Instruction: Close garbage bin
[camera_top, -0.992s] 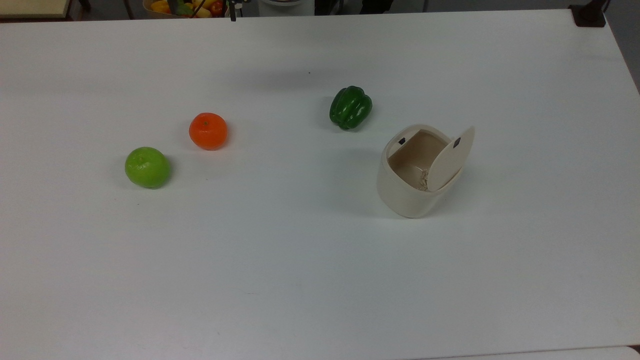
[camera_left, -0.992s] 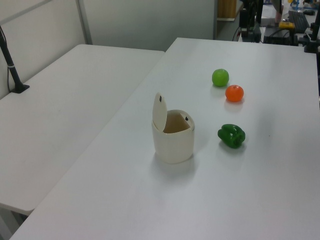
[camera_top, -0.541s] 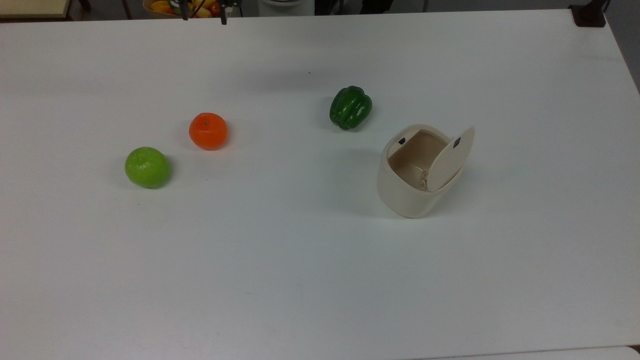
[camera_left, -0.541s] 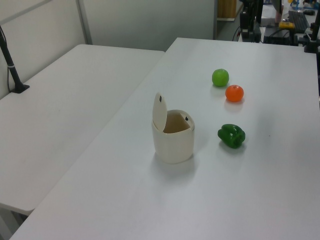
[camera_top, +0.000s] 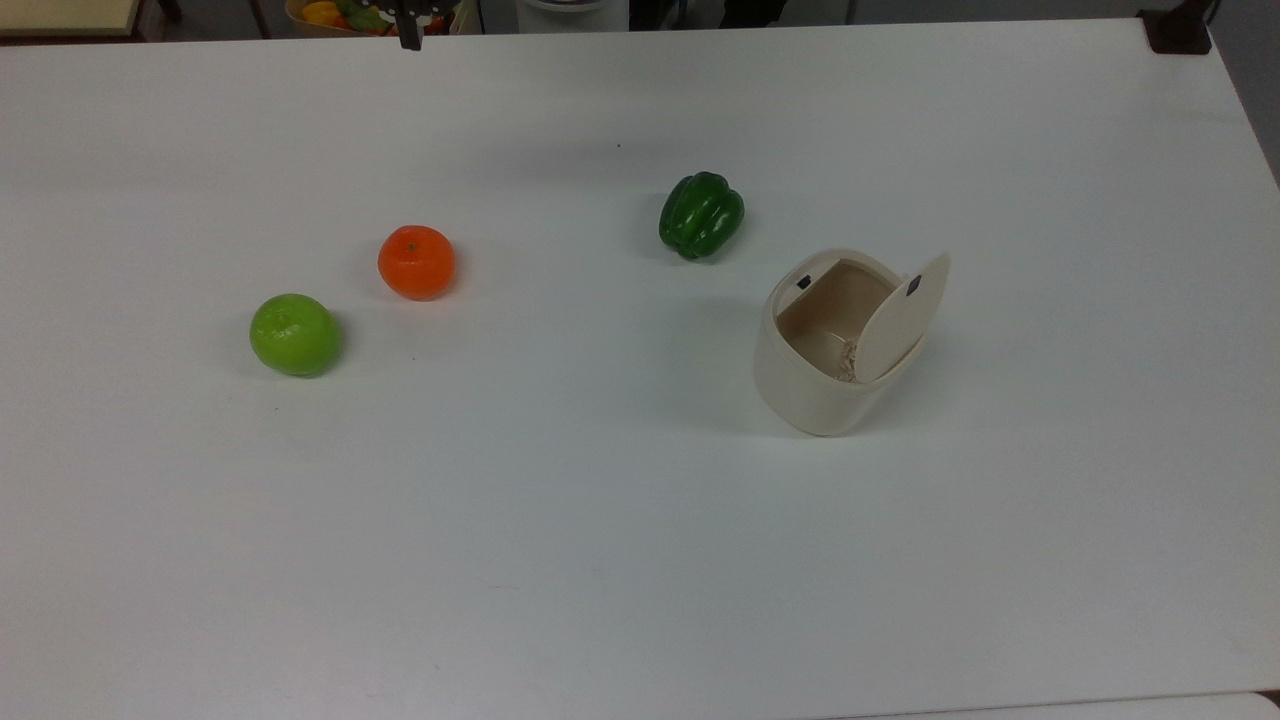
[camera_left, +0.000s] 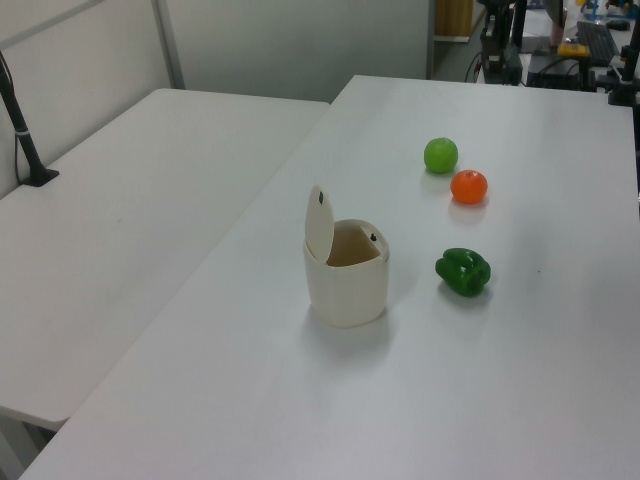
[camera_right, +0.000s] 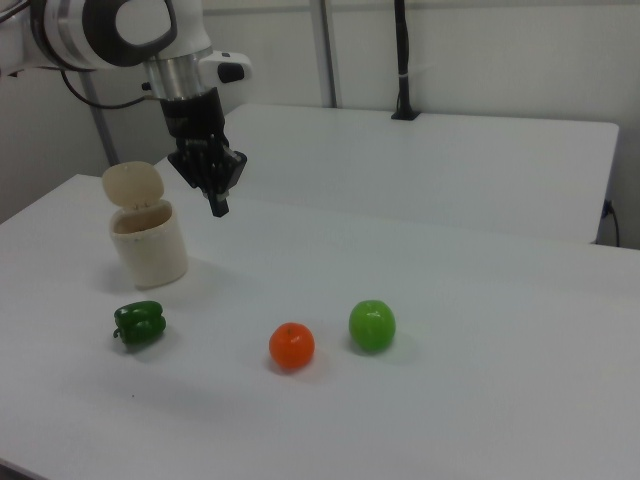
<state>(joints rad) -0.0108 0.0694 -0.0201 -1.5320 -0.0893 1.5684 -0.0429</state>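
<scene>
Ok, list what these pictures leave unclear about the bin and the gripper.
- Garbage bin inside: in the top view the raised lid covers part of the floor; a pale scrap by the lid's lower edge is too small to identify.
- Bin hinge: hidden behind the lid in the right view.
- Gripper: finger gap unreadable in the right view; cut off by the top view's upper edge.

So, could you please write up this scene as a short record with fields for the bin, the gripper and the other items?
bin: small cream-beige plastic garbage bin, upright on the white table
lid: flat hinged lid raised, bin open
gripper: black two-finger gripper in the air, apart from the bin, holding nothing; fingers look shut
other items: dark green bell pepper, orange round fruit, light green round fruit, all lying apart on the table
task state: bin not yet closed
</scene>
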